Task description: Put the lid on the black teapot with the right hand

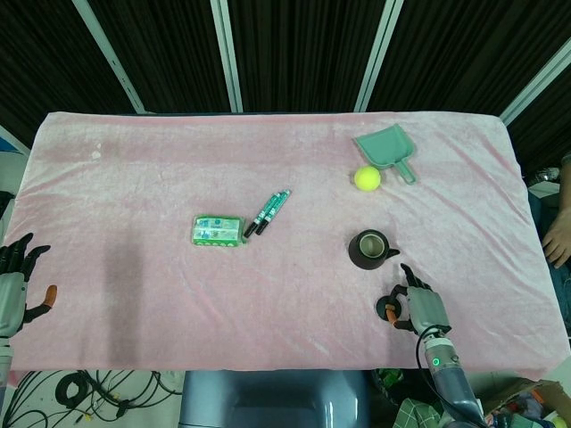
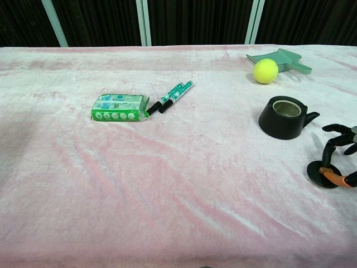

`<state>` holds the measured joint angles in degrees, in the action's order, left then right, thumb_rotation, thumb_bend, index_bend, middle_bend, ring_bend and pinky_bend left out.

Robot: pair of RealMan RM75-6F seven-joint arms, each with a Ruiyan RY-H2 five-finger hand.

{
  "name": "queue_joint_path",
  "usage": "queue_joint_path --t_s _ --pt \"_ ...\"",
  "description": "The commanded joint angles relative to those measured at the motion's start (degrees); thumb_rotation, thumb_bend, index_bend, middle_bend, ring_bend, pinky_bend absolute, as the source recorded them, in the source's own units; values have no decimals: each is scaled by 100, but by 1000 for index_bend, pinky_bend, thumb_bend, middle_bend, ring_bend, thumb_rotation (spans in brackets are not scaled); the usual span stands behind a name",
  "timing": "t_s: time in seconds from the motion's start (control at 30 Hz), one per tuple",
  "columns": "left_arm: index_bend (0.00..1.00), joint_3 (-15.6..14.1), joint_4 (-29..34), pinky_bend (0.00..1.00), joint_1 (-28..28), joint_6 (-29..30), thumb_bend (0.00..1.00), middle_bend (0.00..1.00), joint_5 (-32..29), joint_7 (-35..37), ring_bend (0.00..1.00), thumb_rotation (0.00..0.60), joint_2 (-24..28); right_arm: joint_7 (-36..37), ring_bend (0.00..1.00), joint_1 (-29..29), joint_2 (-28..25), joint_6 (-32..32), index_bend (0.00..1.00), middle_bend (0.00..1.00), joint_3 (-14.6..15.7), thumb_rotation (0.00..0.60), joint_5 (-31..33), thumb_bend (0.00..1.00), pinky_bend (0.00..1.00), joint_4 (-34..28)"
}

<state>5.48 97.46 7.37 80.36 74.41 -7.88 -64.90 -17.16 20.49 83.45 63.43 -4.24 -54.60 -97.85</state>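
The black teapot (image 1: 368,249) (image 2: 284,117) stands uncovered on the pink cloth, spout pointing right. Its flat black lid (image 1: 386,311) (image 2: 319,174) lies low on the cloth, nearer the front edge and to the right of the pot. My right hand (image 1: 419,308) (image 2: 341,151) is at the lid. One finger arches down onto its top and the orange-tipped thumb reaches over to its middle, pinching it. My left hand (image 1: 13,285) hangs off the table's left edge with fingers spread, holding nothing.
A yellow tennis ball (image 1: 367,178) and a green dustpan (image 1: 385,149) lie behind the teapot. Two markers (image 1: 268,212) and a green pack (image 1: 218,230) sit mid-table. A person's hand (image 1: 558,236) shows at the right edge.
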Motion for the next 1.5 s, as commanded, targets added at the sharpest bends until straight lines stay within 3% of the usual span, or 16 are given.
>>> queue_joint_path --t_s 0.03,0.53,0.8,0.9,1.2,1.33,1.5 --pt "177 0 0 0 1 -2 408 2 -1 -2 0 600 0 -4 137 1 -6 3 678 4 -1 600 0 299 180 -3" --pt "176 4 11 0 -1 0 408 1 -9 11 0 600 5 180 137 -29 -384 183 691 7 -143 600 -307 312 180 -494" --pt "176 -1 18 0 -7 9 408 1 -8 10 0 600 4 295 138 -47 -1010 280 692 6 -257 600 -566 313 180 -1269" --pt "176 -1 23 0 -11 14 408 1 -10 14 0 600 3 262 137 51 -1384 244 692 6 -440 600 -497 312 180 -1609" --pt "176 1 25 0 -12 20 408 1 -12 5 0 600 -3 219 137 883 -2210 -611 691 6 -1271 600 887 313 180 -1796" --pt "176 7 24 0 -12 22 408 1 -16 13 0 600 -1 -65 138 1379 -2283 -879 692 6 -1433 600 1596 313 180 -1500" --pt "176 12 18 0 -7 15 408 1 -23 14 0 600 1 -452 138 1957 -2232 -1170 692 6 -1415 600 2490 312 180 -1033"
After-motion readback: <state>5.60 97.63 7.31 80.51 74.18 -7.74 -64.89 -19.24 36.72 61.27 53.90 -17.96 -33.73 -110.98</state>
